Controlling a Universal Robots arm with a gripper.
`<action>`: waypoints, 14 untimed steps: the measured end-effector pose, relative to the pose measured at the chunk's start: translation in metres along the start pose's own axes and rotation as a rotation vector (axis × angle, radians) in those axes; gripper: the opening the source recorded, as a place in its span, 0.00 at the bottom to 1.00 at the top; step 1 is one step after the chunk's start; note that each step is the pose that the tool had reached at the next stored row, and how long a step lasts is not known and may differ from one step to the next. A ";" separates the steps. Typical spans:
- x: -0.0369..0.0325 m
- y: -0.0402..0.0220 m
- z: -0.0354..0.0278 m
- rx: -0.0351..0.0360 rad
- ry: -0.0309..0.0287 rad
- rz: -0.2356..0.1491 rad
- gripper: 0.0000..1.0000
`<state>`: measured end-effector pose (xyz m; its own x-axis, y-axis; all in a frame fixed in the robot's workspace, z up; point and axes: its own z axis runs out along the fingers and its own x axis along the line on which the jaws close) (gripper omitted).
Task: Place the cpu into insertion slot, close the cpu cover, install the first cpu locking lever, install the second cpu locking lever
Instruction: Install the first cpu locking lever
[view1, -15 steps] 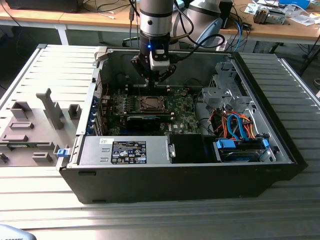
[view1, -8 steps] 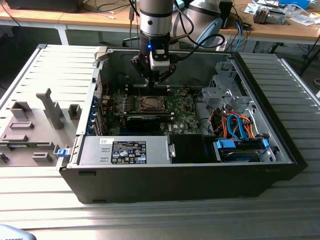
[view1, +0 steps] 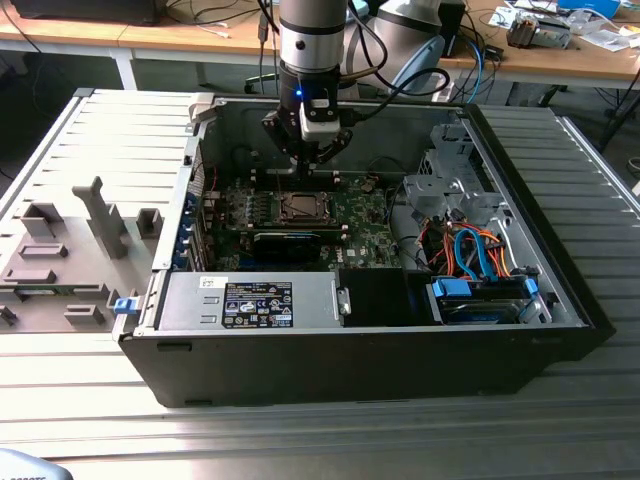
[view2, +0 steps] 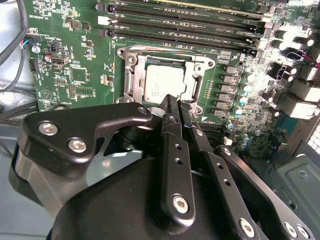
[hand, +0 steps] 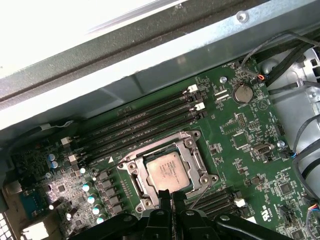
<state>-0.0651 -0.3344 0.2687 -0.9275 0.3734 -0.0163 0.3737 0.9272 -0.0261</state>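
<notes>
cpu sits in slot, cover down over it. fingers together, empty, at the socket's edge beside memory slots.

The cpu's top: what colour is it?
Silvery-grey metal; the cpu shows best in the first wrist view.

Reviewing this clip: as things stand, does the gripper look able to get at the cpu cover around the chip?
Probably yes. The gripper hangs just above the socket's edge, its fingers drawn together, and nothing lies between it and the cpu cover framing the cpu. The case side is open above the motherboard.
</notes>
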 end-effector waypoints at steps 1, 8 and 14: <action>0.0000 0.0000 0.0000 0.0000 0.0000 -0.001 0.16; 0.0000 0.0000 0.0000 -0.0001 -0.0001 -0.004 0.16; 0.0000 0.0000 0.0001 -0.0001 -0.0002 -0.008 0.16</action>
<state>-0.0651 -0.3344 0.2687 -0.9305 0.3660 -0.0163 0.3663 0.9301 -0.0261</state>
